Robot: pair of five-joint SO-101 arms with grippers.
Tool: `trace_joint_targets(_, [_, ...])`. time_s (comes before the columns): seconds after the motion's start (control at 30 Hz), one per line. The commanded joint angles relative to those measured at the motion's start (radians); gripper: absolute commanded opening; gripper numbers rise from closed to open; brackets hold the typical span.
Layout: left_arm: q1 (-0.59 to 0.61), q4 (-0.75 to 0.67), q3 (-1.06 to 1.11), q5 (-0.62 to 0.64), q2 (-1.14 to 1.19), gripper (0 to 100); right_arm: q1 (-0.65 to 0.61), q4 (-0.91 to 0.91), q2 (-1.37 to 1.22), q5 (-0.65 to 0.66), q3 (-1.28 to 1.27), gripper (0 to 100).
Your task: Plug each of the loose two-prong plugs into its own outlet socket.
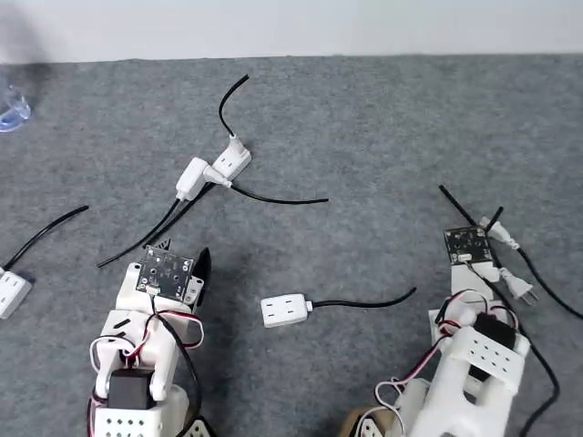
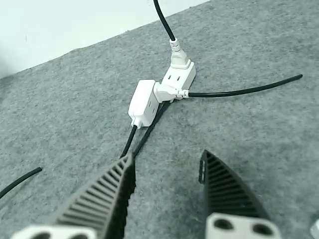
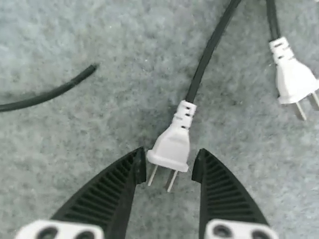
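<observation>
1. Altogether four sockets lie on the table [image 1: 410,118]. The far socket [image 1: 231,160] and second socket [image 1: 191,178] touch each other in the far half, left of centre. The middle socket [image 1: 282,309] lies alone between the arms, toward the near edge. The left socket [image 1: 11,293] sits at the left edge, partly cut off.
2. Three loose plugs on black cords lie toward the right edge: the near plug [image 3: 169,144], the side plug [image 3: 293,82] and a farther one, apart from each other.
3. Another plug [image 2: 167,92] sits where the touching sockets meet, and its cord runs off to the right. Its prongs are hidden, so whether it is seated is unclear.
4. A clear bluish thing [image 1: 11,111] at the far left edge is cut off and hard to make out.
5. The left gripper [image 2: 167,158] hangs raised above the table by the near left corner and points at the touching sockets. Its jaws are spread with nothing between them.
6. The right gripper [image 3: 170,152] tilts down by the near right corner. Its jaws are spread on either side of the near plug, whose prongs point back toward the wrist. Whether they touch it is unclear.
</observation>
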State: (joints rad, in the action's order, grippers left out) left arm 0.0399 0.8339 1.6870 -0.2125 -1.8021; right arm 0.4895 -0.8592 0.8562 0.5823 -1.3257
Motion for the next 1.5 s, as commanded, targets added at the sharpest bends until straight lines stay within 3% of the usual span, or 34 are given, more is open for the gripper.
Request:
trace_joint_targets(0.0, [-0.005, 0.003, -0.004, -0.011, -0.011, 20, 0.018, 0.047, 0.012, 0.011, -0.011, 15.1])
trace_joint_targets(0.8, [-0.003, 0.025, -0.004, -0.009, -0.014, 20, 0.013, 0.084, -0.010, 0.009, -0.031, 15.0])
trace_joint_targets(1.2, [-0.003, 0.025, -0.004, -0.009, -0.014, 20, 0.071, -0.047, -0.647, -0.031, 0.399, 14.6])
trace_joint_targets(1.37, [-0.003, 0.025, -0.004, -0.009, -0.014, 20, 0.065, -0.079, -0.705, -0.034, 0.453, 0.0])
trace_joint_targets(1.47, [-0.005, 0.025, -0.004, -0.009, -0.012, 20, 0.065, -0.079, -0.702, -0.035, 0.456, 0.9])
